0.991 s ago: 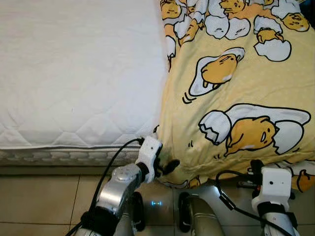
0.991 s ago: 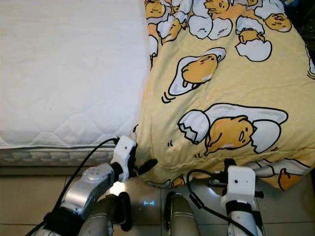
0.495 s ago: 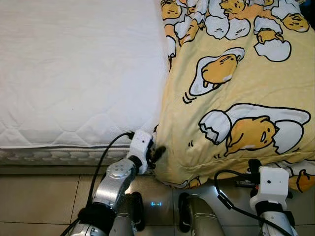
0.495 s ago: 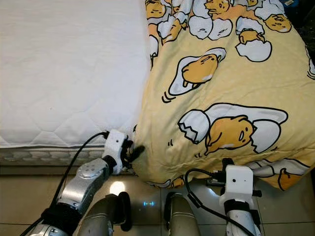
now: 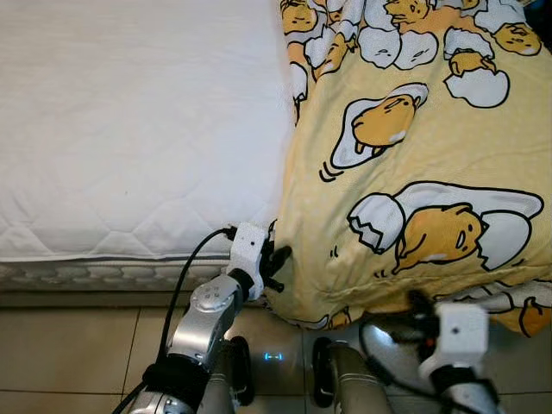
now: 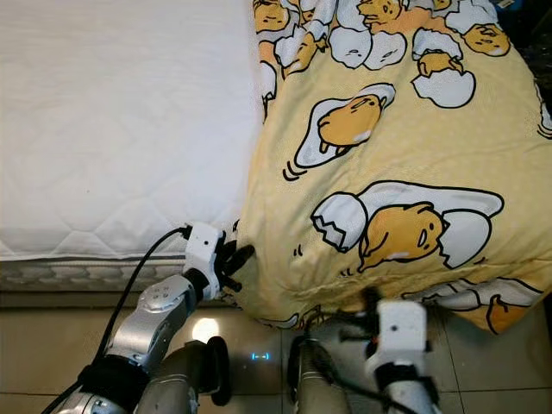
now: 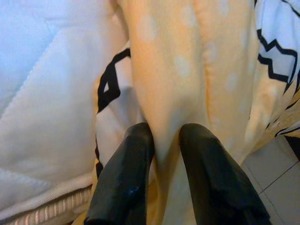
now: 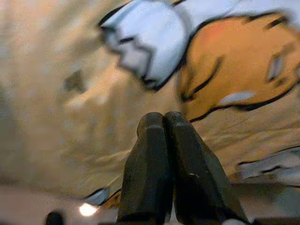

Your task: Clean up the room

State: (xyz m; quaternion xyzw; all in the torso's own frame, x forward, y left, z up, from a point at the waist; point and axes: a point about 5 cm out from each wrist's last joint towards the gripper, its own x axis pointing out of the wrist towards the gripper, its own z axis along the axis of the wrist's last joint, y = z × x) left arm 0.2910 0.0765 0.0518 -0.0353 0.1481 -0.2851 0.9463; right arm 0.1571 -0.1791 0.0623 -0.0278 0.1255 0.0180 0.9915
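A yellow blanket [image 5: 414, 155] printed with cartoon eggs covers the right half of the bed and hangs over its front edge. My left gripper [image 5: 276, 261] is at the blanket's lower left corner, beside the mattress edge. In the left wrist view a fold of yellow cloth sits pinched between the two black fingers [image 7: 126, 178]. My right gripper [image 8: 164, 117] is shut with its fingers pressed together, pointing at the blanket's hanging front edge just ahead. The right wrist [image 5: 455, 332] is blurred, low under the blanket's front edge.
The bare white quilted mattress [image 5: 129, 129] takes up the left half of the bed, with its piped edge [image 5: 86, 274] along the front. Beige floor tiles [image 5: 69, 354] lie below. My own legs [image 5: 341, 379] stand close against the bed.
My left gripper has moved left and up from under the blanket's edge to its corner and holds there. The right arm has shifted left and is blurred by motion.
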